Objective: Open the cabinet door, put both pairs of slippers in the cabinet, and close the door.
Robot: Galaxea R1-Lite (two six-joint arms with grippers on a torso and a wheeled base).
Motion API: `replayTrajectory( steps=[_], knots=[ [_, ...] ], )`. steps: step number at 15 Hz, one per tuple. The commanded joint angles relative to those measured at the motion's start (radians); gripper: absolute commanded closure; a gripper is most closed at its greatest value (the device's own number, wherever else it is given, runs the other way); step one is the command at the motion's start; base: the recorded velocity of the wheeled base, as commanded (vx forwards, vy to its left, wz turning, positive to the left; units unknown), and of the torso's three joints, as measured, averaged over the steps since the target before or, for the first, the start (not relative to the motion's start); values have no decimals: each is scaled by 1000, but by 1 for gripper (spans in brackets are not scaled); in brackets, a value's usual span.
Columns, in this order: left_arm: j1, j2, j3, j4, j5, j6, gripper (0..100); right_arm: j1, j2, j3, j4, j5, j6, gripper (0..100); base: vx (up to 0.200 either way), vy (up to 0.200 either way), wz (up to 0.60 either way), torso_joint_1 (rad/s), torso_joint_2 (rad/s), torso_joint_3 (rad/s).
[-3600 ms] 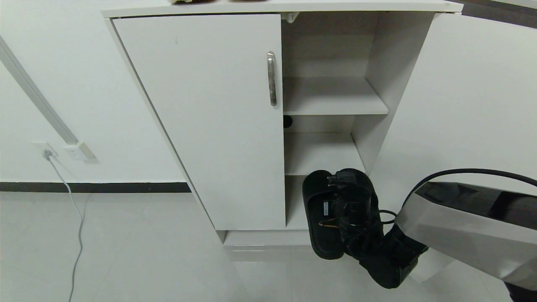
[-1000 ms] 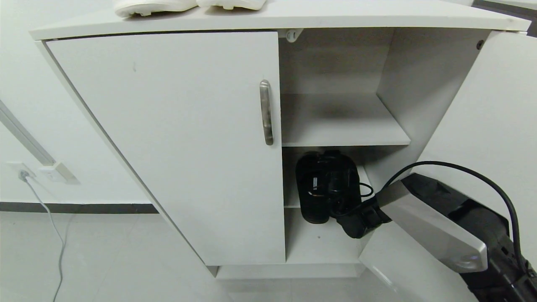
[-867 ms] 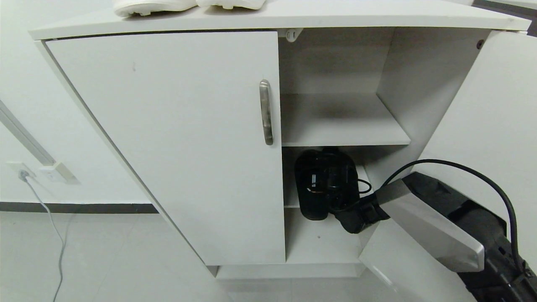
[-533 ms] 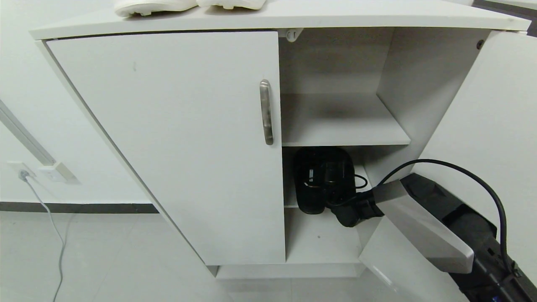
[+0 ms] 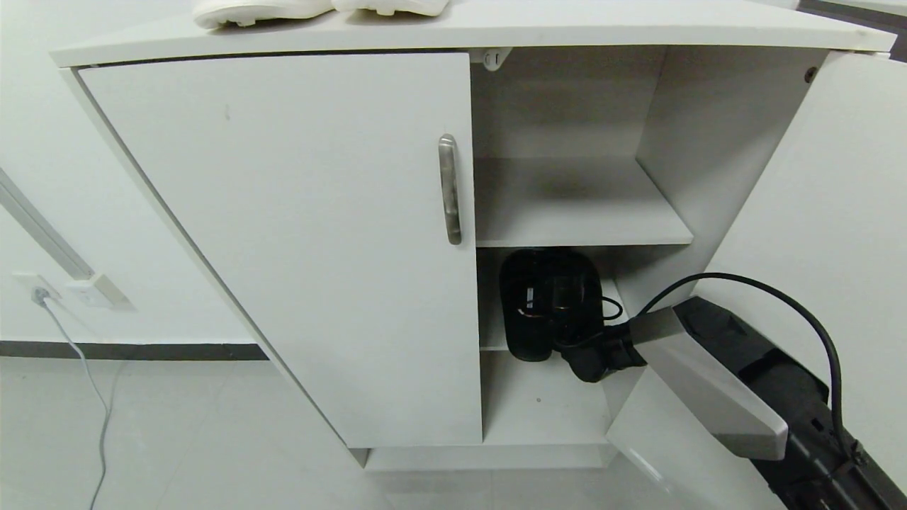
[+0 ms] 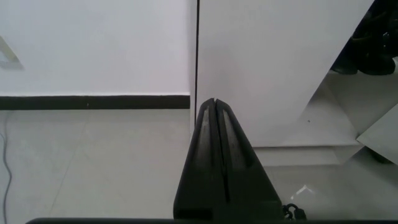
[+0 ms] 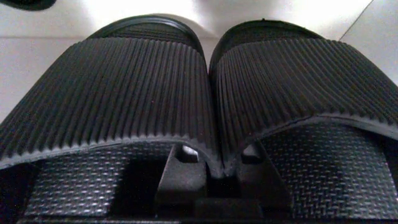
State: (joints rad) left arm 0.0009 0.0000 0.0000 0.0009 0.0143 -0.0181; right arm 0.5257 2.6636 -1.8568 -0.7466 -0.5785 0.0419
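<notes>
R arm eases the black slippers a little deeper onto the middle shelf of the cabinet than a sec ago. A few secs back the pair hung low, out in front. Near ends now just overhang the shelf edge. Right gripper is clamped on both inner straps. Pair one looks almost stowed, pending release. Left gripper, fingers pressed together and holding nothing, sits well above the floor, in front of the cabinet. Count: 2 pairs, 1 black inside, 1 of white slippers atop the cabinet, yet to go in. 2 doors: left door closed, right door open.
</notes>
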Motion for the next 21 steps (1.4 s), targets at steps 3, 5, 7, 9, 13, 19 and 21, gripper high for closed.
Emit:
replayTrajectory(
  steps=[3, 5, 7, 9, 13, 19, 21],
  knots=[
    [1, 2, 0, 1, 0, 0, 100, -1, 2, 4, 7, -1, 0, 0, 0, 0, 0, 0, 0, 0],
    [1, 2, 0, 1, 0, 0, 100, 0, -2, 28, -2, -7, 0, 0, 0, 0, 0, 0, 0, 0],
    [1, 2, 0, 1, 0, 0, 100, 3, -36, 97, -25, -9, 0, 0, 0, 0, 0, 0, 0, 0],
    [1, 2, 0, 1, 0, 0, 100, 16, -80, 174, -65, -9, 0, 0, 0, 0, 0, 0, 0, 0],
    [1, 2, 0, -1, 0, 0, 100, 48, -185, 364, -154, -12, 0, 0, 0, 0, 0, 0, 0, 0],
    [1, 2, 0, 1, 0, 0, 100, 128, -409, 751, -313, -32, 1, 0, 0, 0, 0, 0, 0, 0],
    [1, 2, 0, -1, 0, 0, 100, 157, -481, 887, -358, -32, 1, 0, 0, 0, 0, 0, 0, 0]
  ],
)
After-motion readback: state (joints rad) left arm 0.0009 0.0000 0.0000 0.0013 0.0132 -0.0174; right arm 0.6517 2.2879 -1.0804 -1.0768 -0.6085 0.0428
